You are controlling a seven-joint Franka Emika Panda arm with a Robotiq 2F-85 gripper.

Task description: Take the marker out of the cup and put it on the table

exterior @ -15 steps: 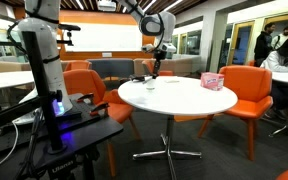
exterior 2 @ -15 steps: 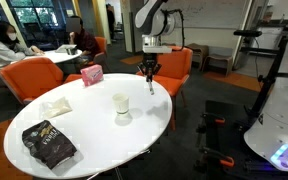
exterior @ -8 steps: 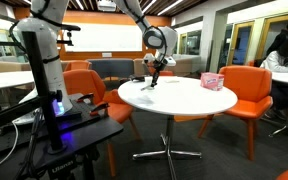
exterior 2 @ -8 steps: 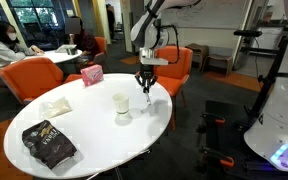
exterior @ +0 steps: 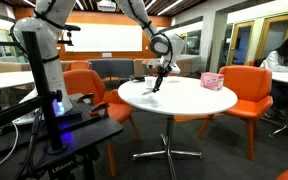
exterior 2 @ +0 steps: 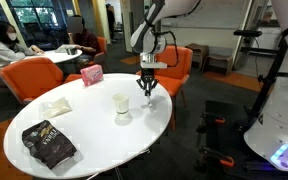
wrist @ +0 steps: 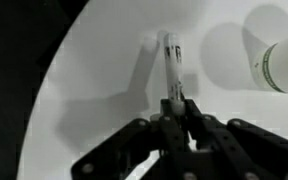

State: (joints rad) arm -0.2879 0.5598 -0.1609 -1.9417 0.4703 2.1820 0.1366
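Near edge of the round white table [exterior 2: 96,138]: a dark snack bag [exterior 2: 49,143] lies flat. You cannot tell whether it is sealed.

Just beyond it, toward the left: a crumpled white napkin [exterior 2: 56,105].

Mid-table: the cup [exterior 2: 121,107] stands upright and alone. At this size you cannot make out its inside. In the wrist view only its pale side wall [wrist: 281,66] shows, at the right edge.

Right of the cup and a little farther back: your gripper [exterior 2: 147,90] hangs low over the tabletop, clear of the cup. In the wrist view the gripper [wrist: 175,100] has its jaws closed on the lower end of the marker [wrist: 171,62]. The marker is out of the cup and reaches away from the fingers [wrist: 198,118] over bare white table [wrist: 94,90]. A shadow lies just left of it. You cannot tell whether the tip touches the surface.

Far left of the table: the pink patterned box [exterior 2: 91,74], contents not visible. It also shows in an exterior view [exterior: 213,81], well apart from the gripper [exterior: 157,83].

Beyond the table: orange chairs [exterior 2: 176,66].
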